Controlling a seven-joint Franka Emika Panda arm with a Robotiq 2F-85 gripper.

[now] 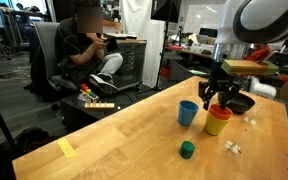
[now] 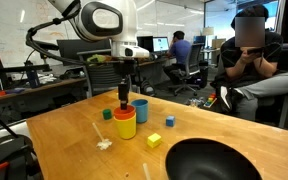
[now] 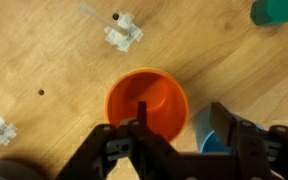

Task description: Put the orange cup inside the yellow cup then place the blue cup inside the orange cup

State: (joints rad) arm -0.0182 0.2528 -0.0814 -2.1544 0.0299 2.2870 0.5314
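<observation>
The orange cup [image 1: 218, 109] sits nested in the yellow cup [image 1: 218, 123]; in an exterior view its orange rim [image 2: 124, 112] shows above the yellow wall [image 2: 124, 126]. The blue cup [image 1: 188, 113] [image 2: 141, 109] stands upright on the table right beside them. My gripper [image 1: 219, 95] [image 2: 123, 98] hangs open and empty just above the nested cups. In the wrist view the orange cup [image 3: 147, 103] is seen from above, and the gripper [image 3: 181, 130] has one finger over it and the other over the blue cup [image 3: 206, 147]. The yellow cup is hidden there.
A green block [image 1: 187, 150] [image 2: 107, 114] [image 3: 277, 10] lies on the wooden table [image 1: 104, 140]. A yellow block [image 2: 155, 141] [image 2: 170, 121], white scraps [image 1: 233, 148] [image 3: 124, 33] and a dark bowl [image 2: 209, 160] [image 1: 242, 102] are nearby. A seated person [image 1: 89, 45] is beyond the table.
</observation>
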